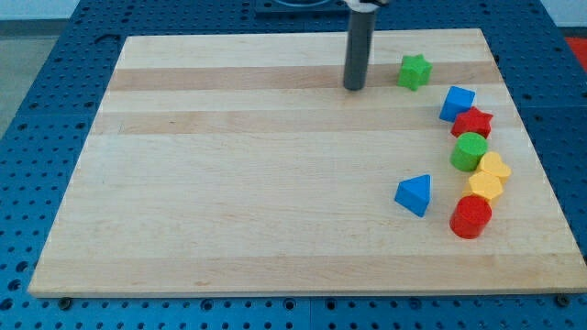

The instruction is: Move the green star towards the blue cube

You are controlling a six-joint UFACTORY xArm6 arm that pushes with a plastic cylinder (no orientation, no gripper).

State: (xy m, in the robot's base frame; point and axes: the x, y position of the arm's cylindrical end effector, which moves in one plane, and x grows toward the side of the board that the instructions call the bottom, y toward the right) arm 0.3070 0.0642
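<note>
The green star (414, 71) lies near the view's top right on the wooden board. The blue cube (456, 103) sits just below and to the right of it, apart by a small gap. My tip (354, 87) stands on the board to the left of the green star, a short gap away, not touching it.
Below the blue cube runs a chain of blocks: a red star (473, 122), a green cylinder (470, 151), a yellow heart (494, 169), a yellow hexagon (484, 188), a red cylinder (470, 217). A blue triangular block (414, 194) lies left of them. The board's right edge (537, 137) is near.
</note>
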